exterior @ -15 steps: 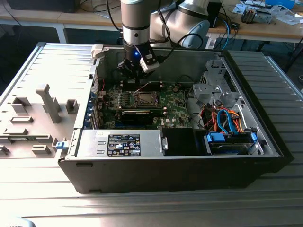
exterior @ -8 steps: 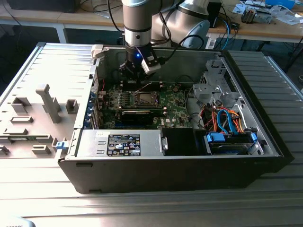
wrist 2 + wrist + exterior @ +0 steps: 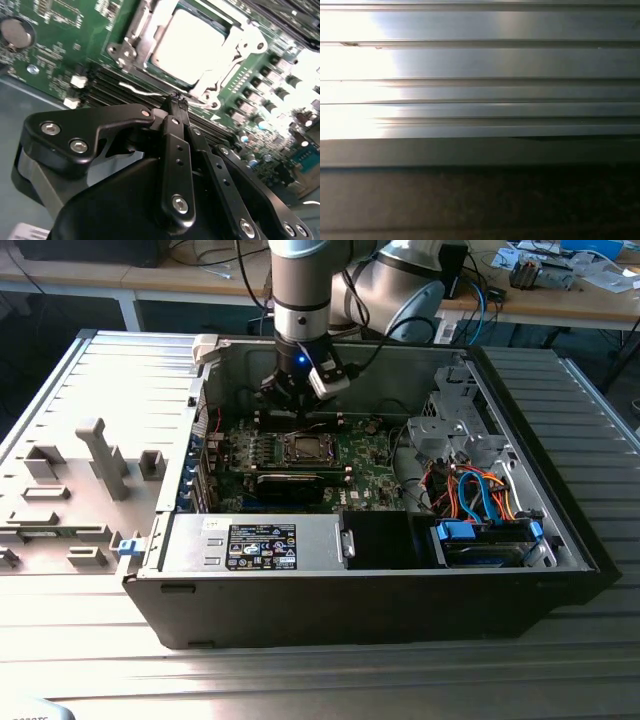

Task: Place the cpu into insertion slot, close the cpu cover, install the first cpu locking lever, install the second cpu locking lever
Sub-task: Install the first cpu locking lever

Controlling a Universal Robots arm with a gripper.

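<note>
Inside the open computer case [image 3: 520,580], the pincer [image 3: 176,106] hovers fully closed and empty just beside the insertion slot [image 3: 137,30], where the cpu [image 3: 192,45] sits under the cpu cover [image 3: 240,50]. Risk: the closed tips may slip and scrape the motherboard [image 3: 55,55].

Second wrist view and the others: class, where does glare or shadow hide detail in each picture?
In the second wrist view, glare whitens the cpu top and the motherboard edge beyond it; the shut gripper stays dark. In the first wrist view, a bright sheen washes out ribbed metal, with deep shadow beneath. In the exterior view, glare washes out the ribbed table at the left, and the computer case front wall is shadowed.
</note>
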